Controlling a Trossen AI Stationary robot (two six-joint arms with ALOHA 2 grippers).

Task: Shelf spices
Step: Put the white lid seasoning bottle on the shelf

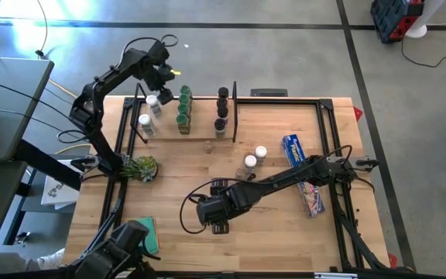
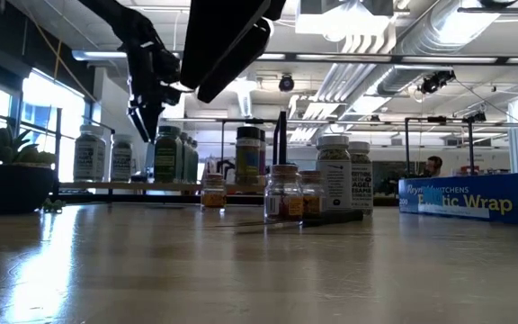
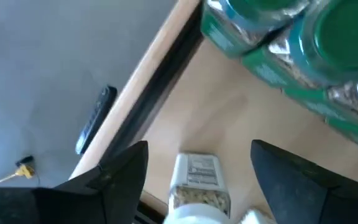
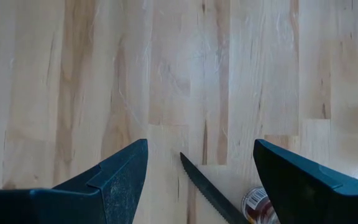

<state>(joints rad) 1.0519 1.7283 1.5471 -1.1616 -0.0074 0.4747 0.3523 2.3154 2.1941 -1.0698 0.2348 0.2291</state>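
Two arms: we have the right gripper [image 1: 211, 215] low over the near middle of the tabletop [image 1: 285, 240], fingers spread, nothing between them; it waits.
Knife: a thin serrated blade [image 4: 205, 195] lies flat on the pale, streaky wood ahead of the right fingers.
Loose spices: we count a few small clear jars mid-table, one amber [image 1: 208, 146], two white-capped [image 1: 255, 157], all upright, near the long blue wrap box [image 1: 303, 173] toward the right edge.
Shelf: a pale plank ledge [image 1: 200, 133] near the far left corner, with black upright rods.
Shelved spices: green-capped [image 1: 183, 108] and black-capped [image 1: 221, 112] cylinders in close rows, labels glossy.
Left gripper: it [image 1: 163, 75] hangs above the shelf's far left end, jaws apart and empty, over a white-capped jar [image 3: 195, 186] that we judge is standing free.
Risk: the jaws flank the smooth jar closely; lifting crooked could clip it, toppling it into its neighbours or off the table's far edge.
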